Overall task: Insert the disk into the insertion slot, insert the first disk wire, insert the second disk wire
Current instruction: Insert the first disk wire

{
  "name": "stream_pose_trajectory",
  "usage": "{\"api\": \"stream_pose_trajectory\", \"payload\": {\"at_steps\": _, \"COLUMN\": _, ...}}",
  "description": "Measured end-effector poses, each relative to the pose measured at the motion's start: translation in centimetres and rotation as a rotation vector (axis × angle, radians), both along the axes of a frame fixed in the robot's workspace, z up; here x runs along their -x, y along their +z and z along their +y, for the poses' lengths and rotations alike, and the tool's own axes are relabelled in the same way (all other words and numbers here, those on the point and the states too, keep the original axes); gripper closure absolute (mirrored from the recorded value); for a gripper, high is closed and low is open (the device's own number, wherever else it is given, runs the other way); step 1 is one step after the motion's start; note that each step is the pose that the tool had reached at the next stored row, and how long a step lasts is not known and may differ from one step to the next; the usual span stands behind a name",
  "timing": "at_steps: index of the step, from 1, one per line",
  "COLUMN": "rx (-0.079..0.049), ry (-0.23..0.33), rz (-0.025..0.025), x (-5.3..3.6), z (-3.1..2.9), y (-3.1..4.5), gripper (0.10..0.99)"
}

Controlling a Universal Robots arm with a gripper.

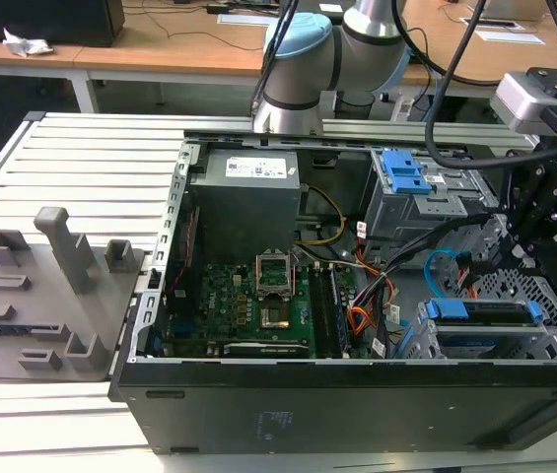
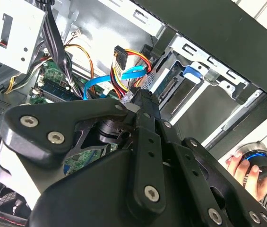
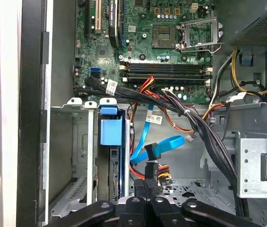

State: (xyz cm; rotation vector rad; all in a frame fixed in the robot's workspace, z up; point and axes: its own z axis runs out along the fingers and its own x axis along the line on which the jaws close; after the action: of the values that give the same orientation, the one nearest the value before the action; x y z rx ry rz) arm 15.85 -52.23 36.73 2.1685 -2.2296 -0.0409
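Fingers (image 3: 140,191) are pressed together at the plug of the second disk wire (image 3: 168,142), a hold not being discernible, so it could be dropped, or the first disk wire (image 3: 163,177) beside it snagged, near the disk (image 3: 110,131) in the insertion slot (image 1: 554,330) at a corner of the case (image 1: 357,414).

The exterior view looks down from a little away onto the open computer case (image 1: 258,414). Both wrist views sit close above its inside, behind the gripper (image 3: 148,177) (image 2: 145,97). The first wrist view faces the circuit board (image 3: 171,47) squarely; the second wrist view looks slantwise. All three share the light-blue cable (image 1: 443,266) (image 2: 100,81) (image 3: 164,144).
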Motion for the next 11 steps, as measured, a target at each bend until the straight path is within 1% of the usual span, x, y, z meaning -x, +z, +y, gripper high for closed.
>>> {"api": "stream_pose_trajectory", "payload": {"at_steps": 5, "rx": 0.000, "ry": 0.000, "rz": 0.0001, "x": 0.00, "z": 0.00, "y": 0.00, "gripper": 0.973}}
{"api": "stream_pose_trajectory", "payload": {"at_steps": 6, "rx": 0.000, "ry": 0.000, "rz": 0.0001, "x": 0.00, "z": 0.01, "y": 0.00, "gripper": 0.851}}
{"api": "stream_pose_trajectory", "payload": {"at_steps": 7, "rx": 0.000, "ry": 0.000, "rz": 0.0001, "x": 0.01, "z": 0.01, "y": 0.00, "gripper": 0.784}}
{"api": "stream_pose_trajectory", "payload": {"at_steps": 11, "rx": 0.001, "ry": -0.007, "rz": 0.0001, "x": 0.26, "z": 0.09, "y": -0.20, "gripper": 0.784}}
